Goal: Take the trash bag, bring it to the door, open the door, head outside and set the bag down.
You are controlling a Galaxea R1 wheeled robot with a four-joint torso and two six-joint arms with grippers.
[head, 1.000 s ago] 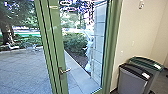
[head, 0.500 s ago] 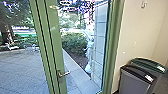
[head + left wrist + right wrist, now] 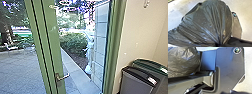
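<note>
Evidently, the door-opening step is in hand: the trash bag [image 3: 209, 22] hangs above the floor [image 3: 246, 18], its gathered neck apparently clamped in the left gripper [image 3: 219, 44]; the right gripper's state cannot be told. With the green-framed door [image 3: 55, 52] seemingly partly open, the next move calls for opening it further.

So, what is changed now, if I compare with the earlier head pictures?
The head camera has moved, apparently slightly nearer the door: its handle now shows lower and further left, the grey bin and green-lidded bin lower and further right. None of these visibly moved by itself.
</note>
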